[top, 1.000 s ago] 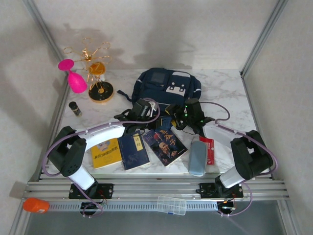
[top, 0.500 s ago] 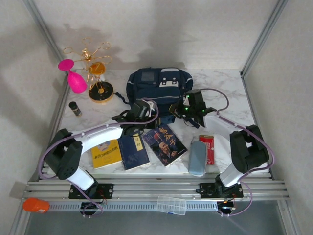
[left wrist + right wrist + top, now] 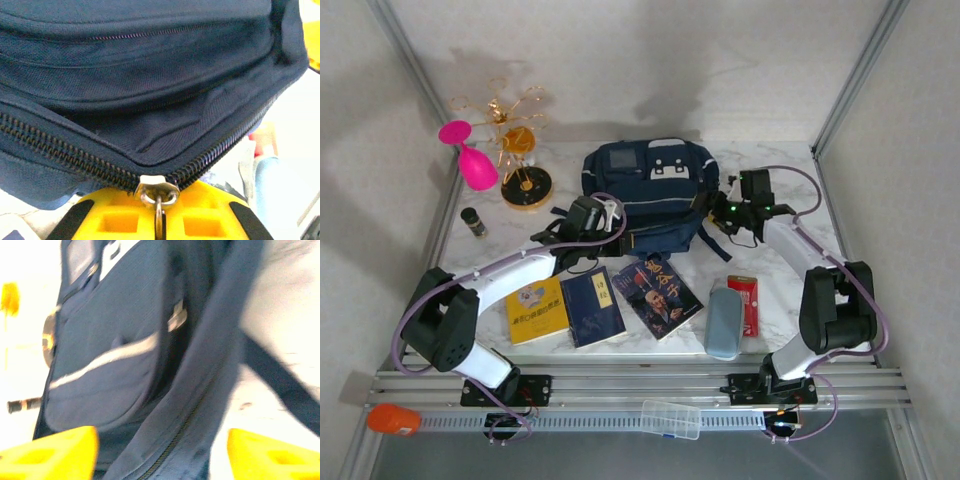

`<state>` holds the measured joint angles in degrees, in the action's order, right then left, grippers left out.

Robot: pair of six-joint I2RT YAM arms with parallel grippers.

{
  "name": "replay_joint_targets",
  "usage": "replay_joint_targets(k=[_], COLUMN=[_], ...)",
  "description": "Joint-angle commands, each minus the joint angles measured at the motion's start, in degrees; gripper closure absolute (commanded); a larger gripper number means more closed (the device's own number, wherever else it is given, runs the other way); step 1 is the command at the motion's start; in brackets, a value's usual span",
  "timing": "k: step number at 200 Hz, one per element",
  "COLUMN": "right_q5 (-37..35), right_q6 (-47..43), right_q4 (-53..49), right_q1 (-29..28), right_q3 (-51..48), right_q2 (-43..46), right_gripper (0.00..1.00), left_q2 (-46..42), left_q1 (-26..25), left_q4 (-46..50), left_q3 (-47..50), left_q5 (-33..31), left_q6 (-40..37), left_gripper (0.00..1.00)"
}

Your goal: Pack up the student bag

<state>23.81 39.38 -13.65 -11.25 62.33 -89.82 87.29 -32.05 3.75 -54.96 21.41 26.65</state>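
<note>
The student bag (image 3: pixel 645 190), navy with white stripes and a white patch, sits at the back middle of the table. My left gripper (image 3: pixel 599 213) is at the bag's front left corner, shut on the metal zipper pull (image 3: pixel 159 216). The slider (image 3: pixel 158 187) sits just beyond the yellow jaws, with zipper teeth running off to both sides. My right gripper (image 3: pixel 719 212) is at the bag's right side and stands open. Its yellow fingers (image 3: pixel 49 451) are wide apart, with the bag's zippered edge (image 3: pixel 190 415) and a dark strap (image 3: pixel 280 385) ahead of them.
In front of the bag lie a yellow book (image 3: pixel 537 310), a navy book (image 3: pixel 593 305), a dark portrait book (image 3: pixel 658 290), a pale blue pencil case (image 3: pixel 723 320) and a red item (image 3: pixel 744 304). A pink vase (image 3: pixel 472 162), gold stand (image 3: pixel 520 150) and small bottle (image 3: pixel 473 222) stand at back left.
My right gripper swung right and back from the bag's front to its right side and has opened. The left gripper moved left with the zipper pull. The bag shifted and now gapes wider.
</note>
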Motion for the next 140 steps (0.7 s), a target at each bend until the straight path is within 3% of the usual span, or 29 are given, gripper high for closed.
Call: replay_joint_targets(k=[1,19,61,95,114,140], right_q5=[-3.5,-3.4,-3.3,-4.5,-7.5,-11.2], right_q6=[6.5,13.4,34.1,38.1,36.3,29.7], right_q4=[-4.1,-3.9,10.8,15.7,16.3,12.6], right_q1=[0.2,-2.8,-13.8,-16.4,-16.1,-15.6], right_q3=[-1.8,-5.2,-13.4,-8.3,-6.0,-2.6], right_q2=[4.7,8.0,10.7,1.5,-2.0,-4.1], right_gripper=[0.14,0.02,0.01,0.02,0.14,0.45], left_q2=[0.2,1.1,3.0,4.4,4.7,3.7], left_q1=[-1.2,-3.1,-6.5,-8.9,-9.5,-9.7], left_q4=[-3.7,-4.3,-5.6,-6.3,-5.6,-4.2], left_q3=[-0.6,-1.6,-4.3,-6.0,-6.4,-6.3], left_q5=[-3.8,-5.6,-5.9,-5.4,-5.3,-5.2], left_q6=[2.3,3.3,4.8,5.5,5.7,5.0], left_gripper=[1.0,1.0,1.0,1.0,1.0,1.0])
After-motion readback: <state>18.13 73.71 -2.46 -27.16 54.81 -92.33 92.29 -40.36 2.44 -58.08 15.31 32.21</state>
